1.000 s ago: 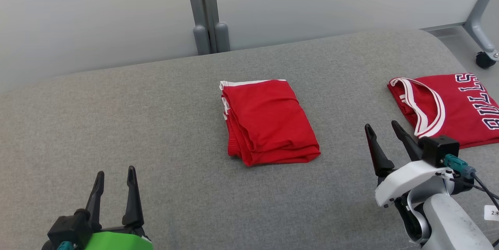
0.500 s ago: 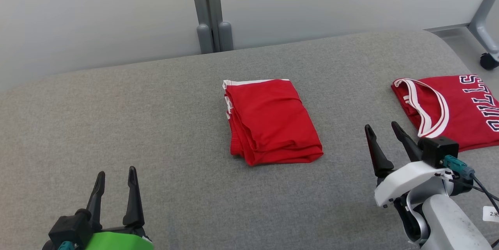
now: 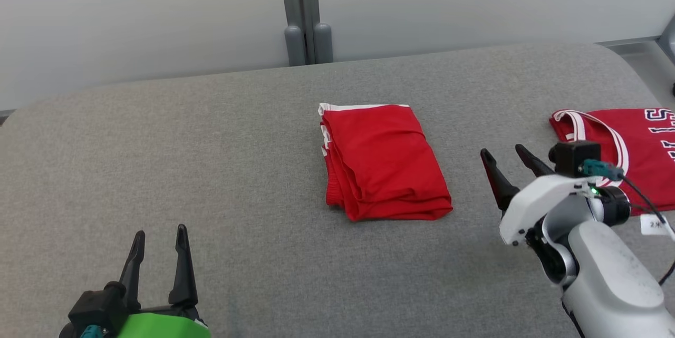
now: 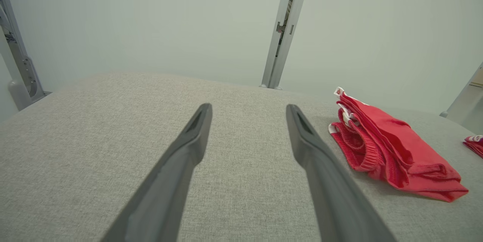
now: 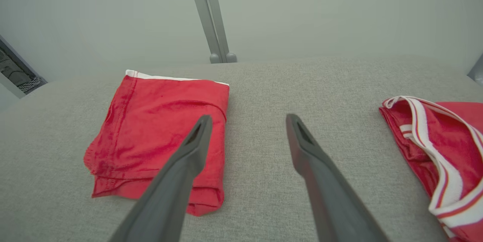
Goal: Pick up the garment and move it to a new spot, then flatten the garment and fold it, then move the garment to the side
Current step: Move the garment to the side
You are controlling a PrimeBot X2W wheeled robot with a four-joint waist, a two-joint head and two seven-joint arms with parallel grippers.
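Garment: folded red shorts [image 3: 387,161] on the grey padded top [image 3: 211,143], in front of the grey post [image 3: 300,11], slightly to its right.
My jaws: left gripper [image 3: 160,230] and right gripper [image 3: 501,150] both apart and empty, near-left and near-right of the post.
Step, as I judge: move the shorts aside.
How: pinch every layer at the right edge and lift low, so nothing unfolds.
Count: two red garments, the shorts and a Bulls jersey [image 3: 640,164] far right of the post; two grippers.
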